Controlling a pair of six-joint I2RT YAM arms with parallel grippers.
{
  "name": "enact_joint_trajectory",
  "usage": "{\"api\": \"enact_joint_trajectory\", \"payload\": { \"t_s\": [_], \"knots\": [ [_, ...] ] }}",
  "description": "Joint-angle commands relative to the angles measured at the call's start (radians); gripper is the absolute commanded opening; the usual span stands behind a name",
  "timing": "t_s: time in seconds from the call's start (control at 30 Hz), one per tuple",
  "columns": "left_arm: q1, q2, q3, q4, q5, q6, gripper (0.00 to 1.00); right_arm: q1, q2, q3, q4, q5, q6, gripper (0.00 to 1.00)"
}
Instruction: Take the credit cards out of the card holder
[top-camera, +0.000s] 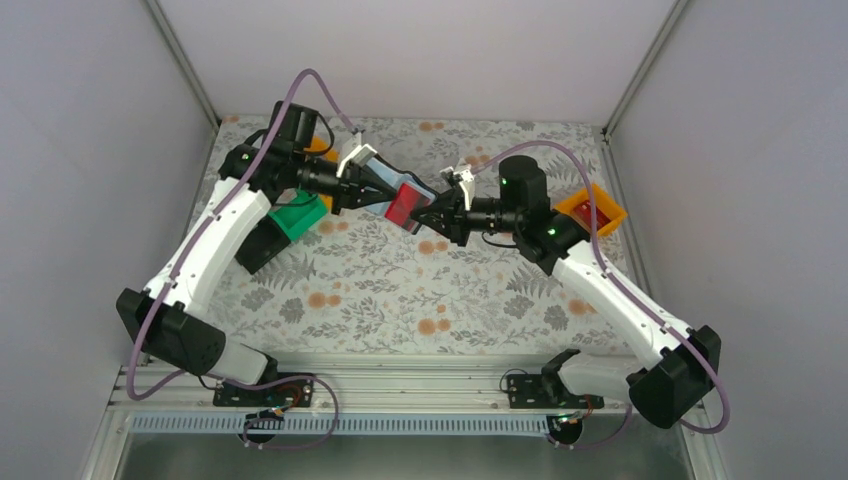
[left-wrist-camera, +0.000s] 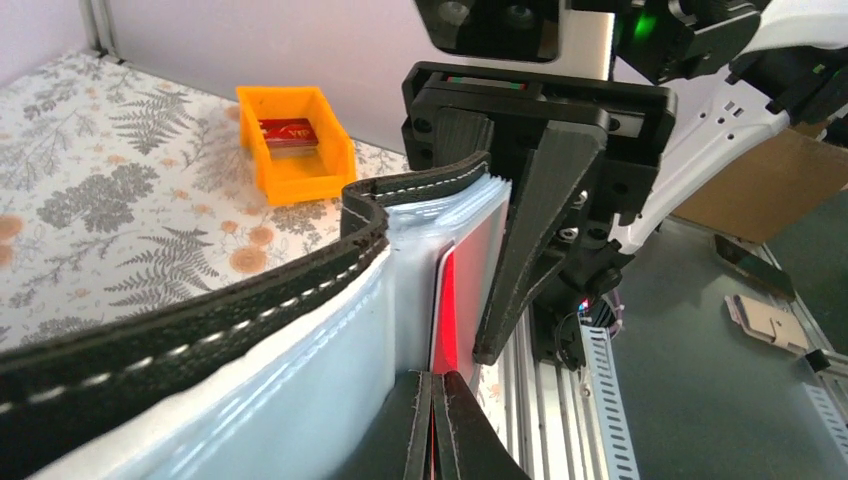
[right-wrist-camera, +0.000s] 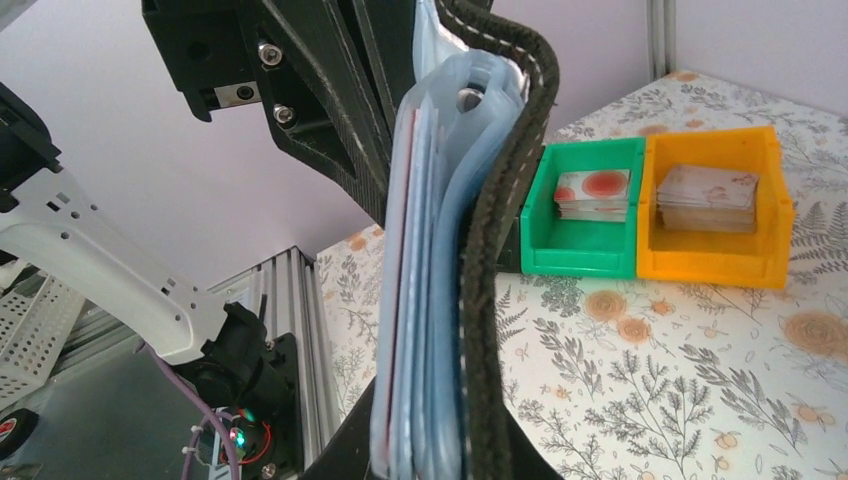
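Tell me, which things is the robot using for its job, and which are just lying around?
For the job: card holder, red card inside it.
Just lying about: green tray, black tray, orange tray, second orange tray.

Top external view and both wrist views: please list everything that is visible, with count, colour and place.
black stitched folding card holder: one, black with pale clear pockets, held in the air between the grippers
red plastic credit card: one visible, red, in a holder pocket
orange plastic trays: two, orange, one at the table's right edge, one far left
green plastic tray: one, green, beside the far-left orange one
black open tray: one, black, under the left arm
stacked cards: three stacks, red or pale, in the green and orange trays
floral-patterned table: one, grey with orange flowers, under everything
left gripper: one, black, shut on the red card's edge
right gripper: one, black, shut on the holder
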Motion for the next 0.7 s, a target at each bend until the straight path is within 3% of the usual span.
{"api": "enact_joint_trajectory", "payload": {
  "t_s": [0.0, 0.37, 0.57, 0.67],
  "knots": [
    [0.006, -0.034, -0.015, -0.015, 0.023, 0.061, 0.02, -0.012, -0.014, -0.006, 0.099, -0.066, -0.017, 0.10],
    [-0.008, -0.039, -0.059, -0.011, -0.001, 0.127, 0.03, -0.016, 0.057, 0.057, 0.023, -0.165, -0.066, 0.11],
    [-0.029, -0.009, -0.016, 0.012, -0.002, 0.140, 0.30, -0.016, 0.094, 0.084, 0.010, -0.238, -0.084, 0.12],
    [-0.029, 0.031, 0.045, 0.011, 0.043, 0.126, 0.34, -0.014, 0.092, 0.085, 0.000, -0.265, -0.094, 0.13]
  ]
}}
